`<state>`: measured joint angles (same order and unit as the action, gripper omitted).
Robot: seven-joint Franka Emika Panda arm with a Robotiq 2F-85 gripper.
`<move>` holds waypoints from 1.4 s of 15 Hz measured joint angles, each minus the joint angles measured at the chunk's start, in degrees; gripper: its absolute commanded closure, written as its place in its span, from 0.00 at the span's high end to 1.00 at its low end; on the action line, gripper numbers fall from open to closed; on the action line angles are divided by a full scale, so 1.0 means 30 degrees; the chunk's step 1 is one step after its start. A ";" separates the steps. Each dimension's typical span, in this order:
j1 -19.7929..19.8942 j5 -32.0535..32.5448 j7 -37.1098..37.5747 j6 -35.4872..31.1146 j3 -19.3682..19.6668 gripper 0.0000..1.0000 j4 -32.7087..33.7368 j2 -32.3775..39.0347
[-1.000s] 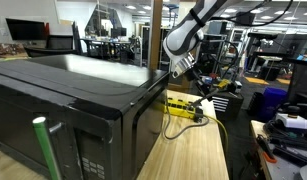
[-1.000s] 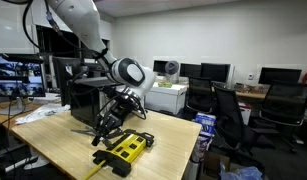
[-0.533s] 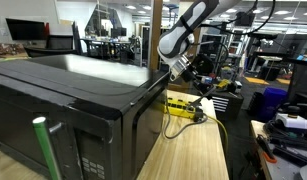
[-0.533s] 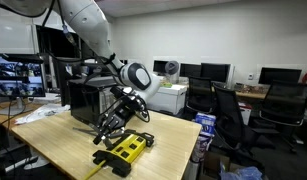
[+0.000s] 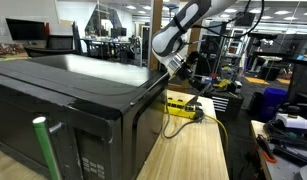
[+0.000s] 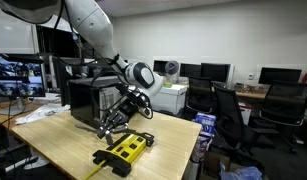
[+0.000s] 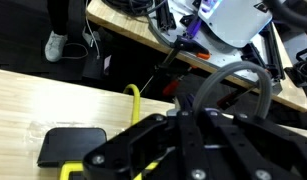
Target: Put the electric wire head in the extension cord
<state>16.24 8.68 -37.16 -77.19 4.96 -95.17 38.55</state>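
The long, flat yellow extension cord (image 6: 124,150) lies on the light wooden worktop (image 6: 63,145), near its right edge and in front of the big black microwave (image 6: 86,100). In an exterior view the extension cord (image 5: 181,106) sits just beside the microwave's (image 5: 73,100) far right corner, with its row of dark sockets facing up. The black gripper (image 6: 111,122) at the end of the white arm hangs above the worktop, tilted down and to the left. It is over the strip's far end and apart from it. Seen from the opposite side, the gripper (image 5: 183,70) is raised above the strip beside the microwave's top edge. Thin dark wires (image 6: 91,130) trail from below the gripper toward the worktop. The jaws are nearly closed, most likely clamped on them, though the fingers are small and dark in both exterior views. In the wrist view the gripper (image 7: 183,135) fills the lower right as a blurred black mass. To its left a flat black rounded block (image 7: 73,146) rests on the worktop, and a loop of yellow cable (image 7: 134,97) rises just right of it.
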 measured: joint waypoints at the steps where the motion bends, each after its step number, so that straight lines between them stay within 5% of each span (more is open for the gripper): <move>1: 0.0000 0.0000 0.0000 0.0041 -0.0030 0.01 0.0209 0.0038; 21: 0.0744 0.0541 0.0000 0.1356 0.0419 0.01 0.3546 0.1597</move>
<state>18.47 10.31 -37.16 -73.12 6.21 -84.53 43.34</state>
